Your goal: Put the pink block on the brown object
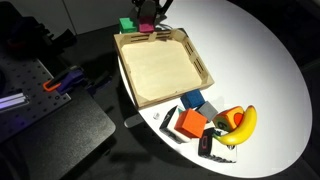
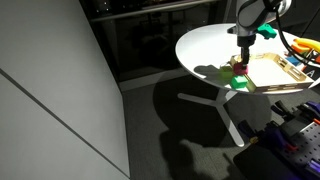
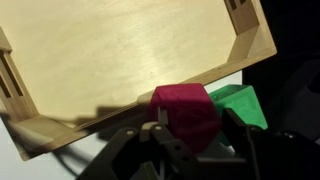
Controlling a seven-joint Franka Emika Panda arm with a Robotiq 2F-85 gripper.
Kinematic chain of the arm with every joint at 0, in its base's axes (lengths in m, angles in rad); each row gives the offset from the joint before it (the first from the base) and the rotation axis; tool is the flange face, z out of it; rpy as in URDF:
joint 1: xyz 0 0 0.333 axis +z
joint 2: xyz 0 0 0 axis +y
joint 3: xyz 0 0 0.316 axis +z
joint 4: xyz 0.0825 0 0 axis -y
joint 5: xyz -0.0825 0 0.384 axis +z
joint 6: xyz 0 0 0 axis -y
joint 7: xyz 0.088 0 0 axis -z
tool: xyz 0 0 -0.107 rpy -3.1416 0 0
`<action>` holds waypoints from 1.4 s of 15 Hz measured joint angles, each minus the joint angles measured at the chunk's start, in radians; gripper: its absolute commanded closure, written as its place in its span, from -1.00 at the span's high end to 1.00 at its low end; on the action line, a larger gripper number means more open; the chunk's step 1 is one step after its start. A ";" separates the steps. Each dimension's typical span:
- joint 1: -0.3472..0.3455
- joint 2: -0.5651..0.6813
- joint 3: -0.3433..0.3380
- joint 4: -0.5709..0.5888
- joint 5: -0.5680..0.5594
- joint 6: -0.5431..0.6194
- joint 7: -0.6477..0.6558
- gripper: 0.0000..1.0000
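**Item:** pink block (image 3: 185, 108).
**Location:** just outside the rim of the brown object (image 3: 130, 55), not yet inside. A green cube (image 3: 240, 105) sits just outside that rim.
**Holder:** gripper (image 3: 190, 130), apparently clamped on the block.
**Handling:** carry it inward past the rim and over bare wood. Lower until it seats flat, then release.

In my wrist view the brown object (image 3: 130, 60) is pale bare wood with fine grain and a soft satin sheen. The pink block (image 3: 185, 115) looks matt and faintly rough, and the green cube (image 3: 240, 103) to its right looks smoother. The table (image 1: 270, 70) is smooth matt white, and the banana (image 1: 243, 122) at the near end has a plastic-like gloss.
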 measured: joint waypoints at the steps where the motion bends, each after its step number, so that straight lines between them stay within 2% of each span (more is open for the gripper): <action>1: -0.005 -0.007 0.000 0.000 0.000 0.000 0.000 -0.37; 6: -0.028 -0.082 -0.003 -0.030 0.024 -0.002 0.000 -0.37; 12: -0.052 -0.182 -0.044 -0.143 0.049 -0.002 0.008 -0.37; 13: -0.056 -0.193 -0.054 -0.161 0.052 -0.002 0.009 -0.25; 14: -0.058 -0.204 -0.062 -0.179 0.056 -0.002 0.009 0.63; 15: -0.062 -0.213 -0.070 -0.196 0.058 -0.002 0.009 0.65; 17: -0.066 -0.230 -0.083 -0.223 0.058 -0.001 0.010 0.94; 18: -0.066 -0.240 -0.087 -0.234 0.058 0.000 0.010 1.00; 21: -0.066 -0.283 -0.092 -0.264 0.063 0.015 0.013 1.00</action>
